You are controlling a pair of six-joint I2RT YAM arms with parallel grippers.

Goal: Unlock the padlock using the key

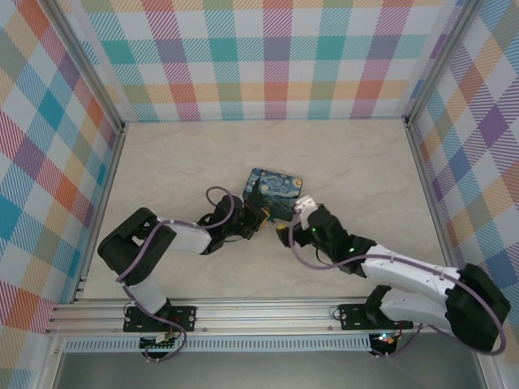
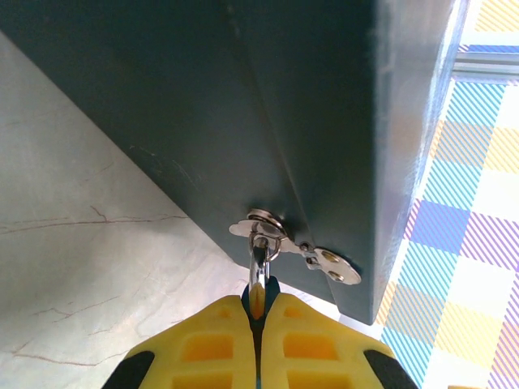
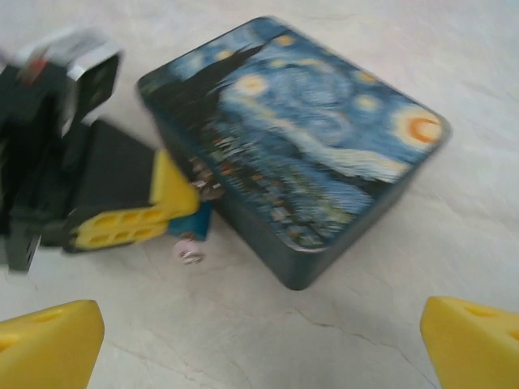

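From overhead, can make out box [image 1: 276, 193] lying flat at mid-table [image 1: 365, 162], with left gripper [image 1: 263, 215] against its near side and right gripper [image 1: 285, 227] just beside, toward the right. Too small there to tell jaws or padlock [image 2: 259, 267].

From left wrist, clamped tight on padlock, with yellow fingers [image 2: 203, 348] meeting around it. Hooked by silvery shackle through hasp [image 2: 328, 263] on box's dark wall.

From right wrist, spread wide, one yellow tip at each lower corner, gripping nothing. Ahead, blurred: left gripper on blue padlock at box's front-left wall, with pale speck just under it, maybe key [image 3: 190, 253]. Cannot tell whether inserted.
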